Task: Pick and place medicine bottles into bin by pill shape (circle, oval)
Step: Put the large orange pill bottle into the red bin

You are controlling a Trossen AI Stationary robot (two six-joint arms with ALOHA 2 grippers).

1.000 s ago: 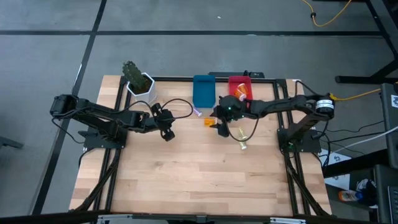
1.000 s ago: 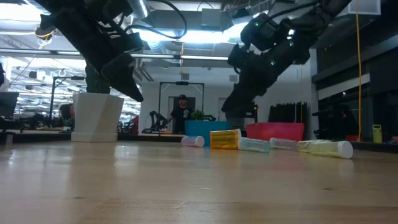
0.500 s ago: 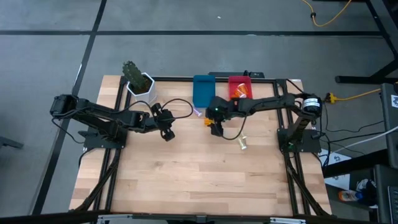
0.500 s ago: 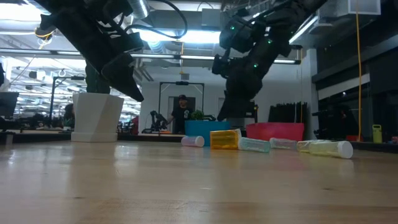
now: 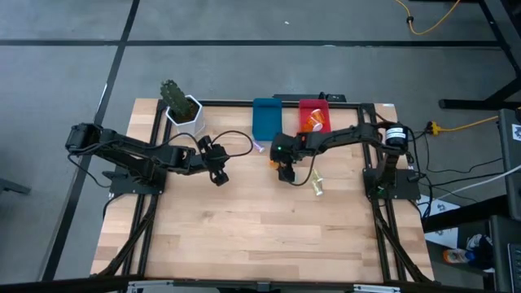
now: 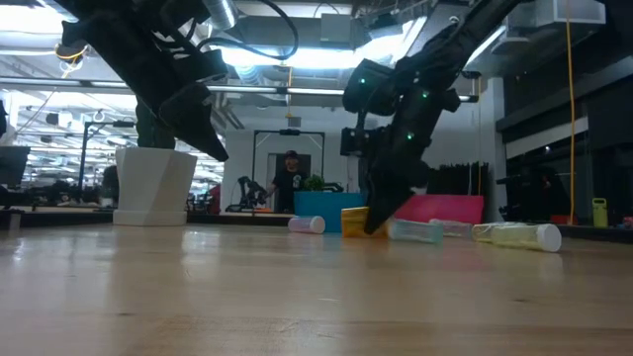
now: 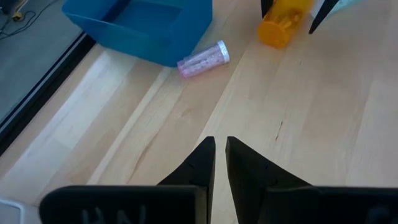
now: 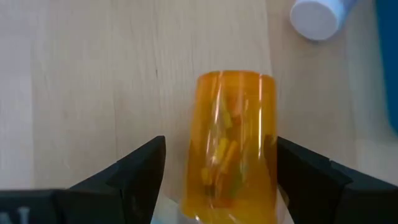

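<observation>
An orange bottle (image 8: 236, 143) lies on its side on the table, in front of the blue bin (image 5: 266, 118). My right gripper (image 8: 221, 165) is open and low over it, one finger on each side of the bottle. The bottle also shows in the low view (image 6: 352, 220) and in the left wrist view (image 7: 283, 25). A purple vial (image 7: 203, 59) lies by the blue bin's near corner. The red bin (image 5: 314, 114) holds orange bottles. My left gripper (image 5: 218, 175) is shut and empty, above the table to the left. My right gripper comes at the orange bottle from above, its fingers along the bottle's two long sides. One finger (image 8: 295, 165) stands right against the bottle's side (image 8: 271, 143), and I cannot tell whether it touches. The other finger (image 8: 146, 168) is clear of it.
A pale teal vial (image 6: 415, 230) and a yellowish vial (image 6: 519, 235) lie on the table to the right of the orange bottle. A white plant pot (image 5: 184, 110) stands at the far left. The near half of the table is bare wood.
My right gripper has gone down, and now stands around the orange bottle.
</observation>
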